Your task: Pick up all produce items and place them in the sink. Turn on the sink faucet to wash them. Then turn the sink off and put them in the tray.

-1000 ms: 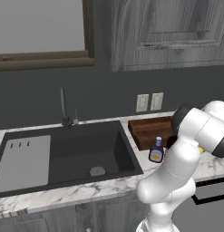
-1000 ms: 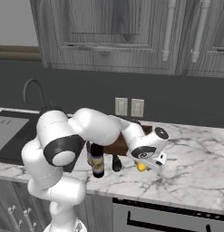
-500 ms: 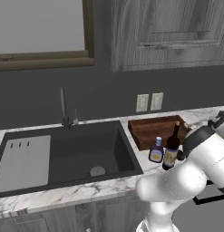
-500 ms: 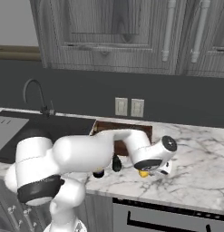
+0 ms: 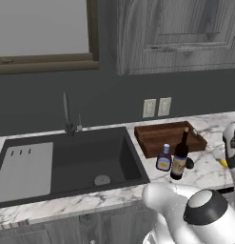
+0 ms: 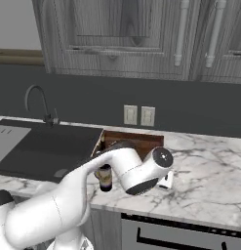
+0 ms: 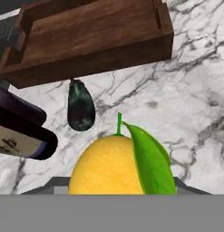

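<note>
The yellow lemon with a green leaf sits right at the bottom of the hand view, hiding the fingertips. My gripper is low over the counter at the right edge of the left base view and is shut on the lemon. The dark green oval item lies on the marble just beyond, in front of the wooden tray. In the left base view this green item lies beside the wine bottle. The sink and its faucet are to the left.
A dark wine bottle and a small blue-capped bottle stand between the tray and the counter's front edge. In the right base view my white arm crosses in front of the tray. Marble counter extends right.
The arm has folded down and forward, and the bottles still show in the left base view. The hand has stayed by the lemon, and the jaws have kept their width.
</note>
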You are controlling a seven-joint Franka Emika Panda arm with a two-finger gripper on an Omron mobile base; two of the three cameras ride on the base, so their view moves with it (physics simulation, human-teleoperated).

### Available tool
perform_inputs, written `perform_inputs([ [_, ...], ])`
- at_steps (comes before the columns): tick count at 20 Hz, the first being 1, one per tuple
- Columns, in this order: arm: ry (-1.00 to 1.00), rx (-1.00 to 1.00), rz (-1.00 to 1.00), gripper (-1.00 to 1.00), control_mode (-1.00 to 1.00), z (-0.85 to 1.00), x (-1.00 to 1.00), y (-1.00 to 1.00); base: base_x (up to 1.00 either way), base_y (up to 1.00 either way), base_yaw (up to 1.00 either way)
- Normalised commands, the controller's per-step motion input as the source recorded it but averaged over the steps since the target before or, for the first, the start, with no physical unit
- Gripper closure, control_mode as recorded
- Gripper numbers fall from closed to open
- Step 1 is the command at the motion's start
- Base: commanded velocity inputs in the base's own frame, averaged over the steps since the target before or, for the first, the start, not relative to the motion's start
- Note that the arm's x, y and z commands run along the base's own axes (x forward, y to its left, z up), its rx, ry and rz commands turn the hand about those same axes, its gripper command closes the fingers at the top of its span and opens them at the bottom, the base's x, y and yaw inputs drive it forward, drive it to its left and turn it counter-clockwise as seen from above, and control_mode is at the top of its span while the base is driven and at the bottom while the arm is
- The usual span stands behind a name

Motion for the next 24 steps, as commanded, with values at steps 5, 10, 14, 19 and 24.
perform_inputs([
  [5, -0.06, -0.08, 0.08, 1.0, -1.0, 0.64, -0.19, 0.46, 0.0, 0.0, 0.0],
  [10, -0.04, -0.08, 0.05, 1.0, -1.0, 0.6, -0.37, 0.46, 0.0, 0.0, 0.0],
  [14, -0.01, -0.09, 0.07, 1.0, -1.0, 0.4, -0.3, 0.52, 0.0, 0.0, 0.0],
  [19, 0.0, -0.09, 0.1, 1.0, -1.0, 0.29, -0.17, 0.58, 0.0, 0.0, 0.0],
  [24, 0.0, -0.08, 0.11, 1.0, -1.0, 0.13, -0.05, 0.63, 0.0, 0.0, 0.0],
])
